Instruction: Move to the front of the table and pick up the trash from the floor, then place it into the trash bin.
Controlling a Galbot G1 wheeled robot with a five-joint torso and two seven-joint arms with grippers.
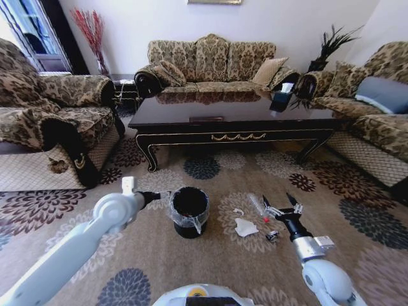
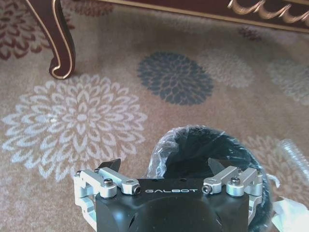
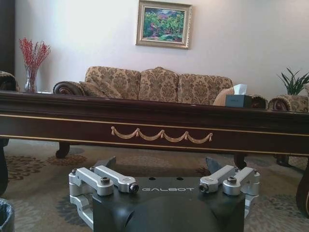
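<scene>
Head view: the table (image 1: 236,118) is faced; one trash bin (image 1: 189,211) is seen on the carpet (image 1: 210,169) before it. About four pieces of trash (image 1: 245,227) are counted just beside the bin, none inside as far as can be told.
Right pincer (image 1: 282,210): held open and empty, well above the floor, pointing level toward the table.
Left wrist view: the left pincer (image 2: 166,170) is held open and empty over the bin's rim.
Right wrist view: one table rail is faced.
Progress: approach judged done; every pickup remains.
</scene>
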